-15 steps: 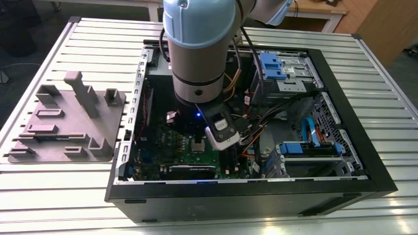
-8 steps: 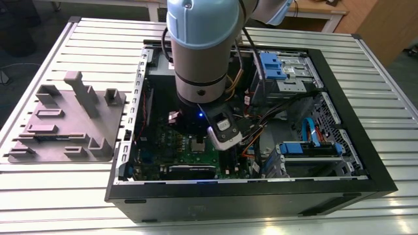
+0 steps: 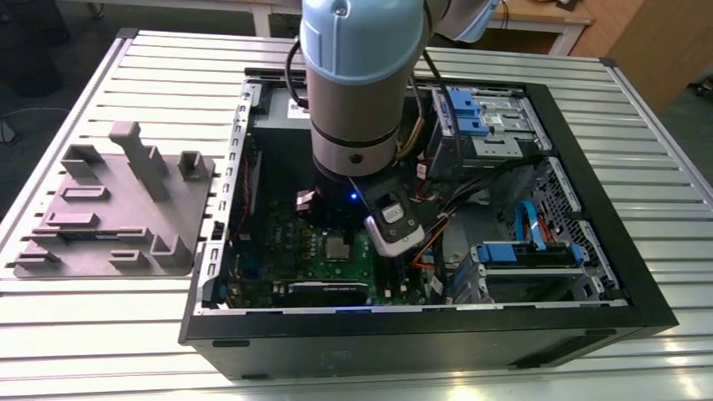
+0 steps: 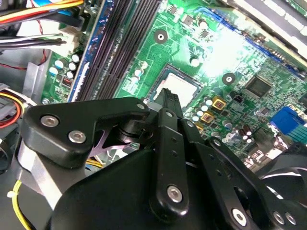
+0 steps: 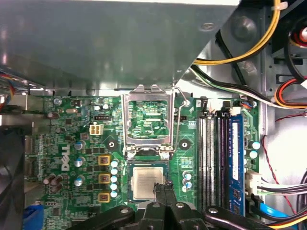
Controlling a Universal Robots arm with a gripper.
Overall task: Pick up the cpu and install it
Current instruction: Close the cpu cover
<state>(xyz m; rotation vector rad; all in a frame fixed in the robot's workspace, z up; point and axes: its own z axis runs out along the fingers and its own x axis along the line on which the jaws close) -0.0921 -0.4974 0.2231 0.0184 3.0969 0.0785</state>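
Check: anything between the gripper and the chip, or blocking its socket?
Nothing visible. The chip already lies in its socket, with the metal frame swung open clear of it. The gripper hangs right at the chip's edge, with nothing between them.

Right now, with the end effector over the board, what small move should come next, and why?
Probably a short, straight lift of the end effector. The cpu already seems to lie flat in place, the end effector is shut at its edge, and the hinged frame stands open.
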